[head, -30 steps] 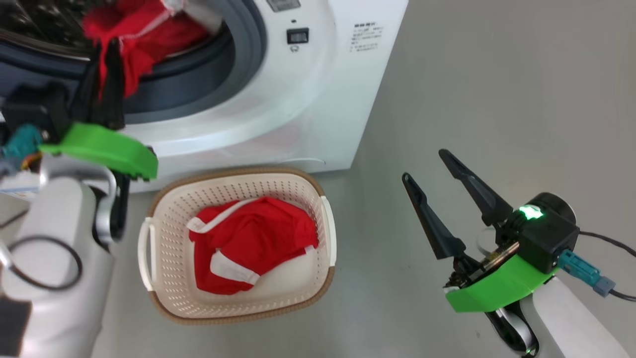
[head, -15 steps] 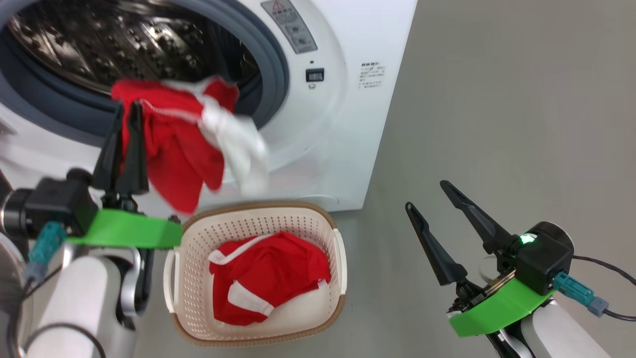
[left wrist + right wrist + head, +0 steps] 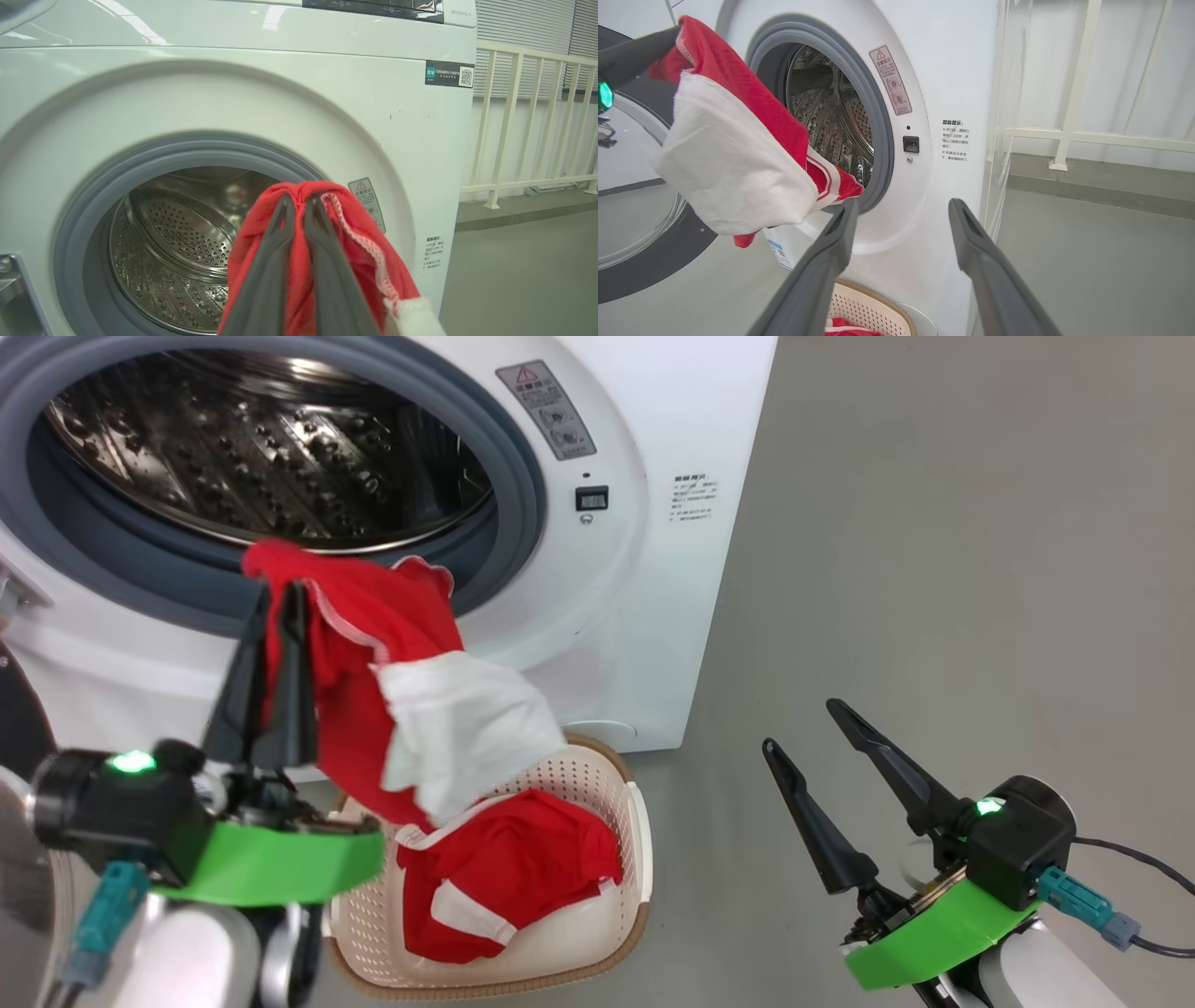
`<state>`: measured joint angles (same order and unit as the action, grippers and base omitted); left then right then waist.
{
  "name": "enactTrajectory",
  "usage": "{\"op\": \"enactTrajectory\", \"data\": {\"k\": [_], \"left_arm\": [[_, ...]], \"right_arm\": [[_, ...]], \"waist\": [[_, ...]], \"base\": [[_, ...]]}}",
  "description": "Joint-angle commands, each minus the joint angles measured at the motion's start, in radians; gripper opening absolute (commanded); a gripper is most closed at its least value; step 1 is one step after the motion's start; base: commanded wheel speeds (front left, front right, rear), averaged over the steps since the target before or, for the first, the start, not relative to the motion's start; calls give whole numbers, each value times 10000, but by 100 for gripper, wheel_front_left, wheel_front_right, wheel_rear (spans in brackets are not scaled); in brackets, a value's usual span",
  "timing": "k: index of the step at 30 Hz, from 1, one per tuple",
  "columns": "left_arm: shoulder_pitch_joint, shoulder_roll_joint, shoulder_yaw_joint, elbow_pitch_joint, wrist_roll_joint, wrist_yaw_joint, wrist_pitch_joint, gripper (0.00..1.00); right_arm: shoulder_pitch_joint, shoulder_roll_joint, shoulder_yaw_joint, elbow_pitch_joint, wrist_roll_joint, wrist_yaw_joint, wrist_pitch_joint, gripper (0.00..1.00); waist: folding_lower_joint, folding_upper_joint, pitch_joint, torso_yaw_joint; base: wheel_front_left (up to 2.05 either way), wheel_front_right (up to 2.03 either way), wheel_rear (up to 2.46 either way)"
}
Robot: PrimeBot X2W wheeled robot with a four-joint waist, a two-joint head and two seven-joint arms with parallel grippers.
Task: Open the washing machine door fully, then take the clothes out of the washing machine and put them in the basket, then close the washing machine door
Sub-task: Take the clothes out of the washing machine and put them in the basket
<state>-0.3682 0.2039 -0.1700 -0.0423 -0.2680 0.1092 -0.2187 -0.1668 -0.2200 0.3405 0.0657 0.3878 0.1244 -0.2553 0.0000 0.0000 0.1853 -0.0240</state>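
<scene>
One washing machine (image 3: 653,429), with one round door (image 3: 668,261), one steel drum (image 3: 261,457) and one grey gasket ring (image 3: 523,504). One hanging red garment (image 3: 373,635) plus one crumpled red garment (image 3: 504,868): two in all. One cream basket (image 3: 588,775). Two hands, left hand (image 3: 277,593) and right hand (image 3: 802,726), two dark fingers (image 3: 812,812) apiece, four altogether. Two green lights (image 3: 131,763), one per wrist. On the machine front, one warning sticker (image 3: 546,411), one block of small print (image 3: 693,490), one QR sticker (image 3: 449,74), one dark latch slot (image 3: 592,498). One white railing (image 3: 523,52).
</scene>
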Motion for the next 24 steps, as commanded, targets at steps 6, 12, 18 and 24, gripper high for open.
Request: {"op": "enactTrajectory", "data": {"k": [6,12,18,24], "left_arm": [[566,-191,-69,-126,-236,101,355,0],[268,-506,-181,1643,-628,-42,349,0],[-284,-727,-246,3309,-869,-230,250,0],[-1152,-923,-244,5190,-1145,-455,107,0]], "right_arm": [[-118,-123,179,-302,107,63,-65,100],[-364,-120,187,-291,40,63,-65,100],[-604,-105,262,-274,10,63,-65,100],[-880,-143,247,-242,-213,63,-65,100]], "waist": [[0,0,409,79],[0,0,970,188],[0,0,1453,176],[0,0,2049,118]], "base": [[0,0,0],[0,0,0],[0,0,0],[0,0,0]]}}
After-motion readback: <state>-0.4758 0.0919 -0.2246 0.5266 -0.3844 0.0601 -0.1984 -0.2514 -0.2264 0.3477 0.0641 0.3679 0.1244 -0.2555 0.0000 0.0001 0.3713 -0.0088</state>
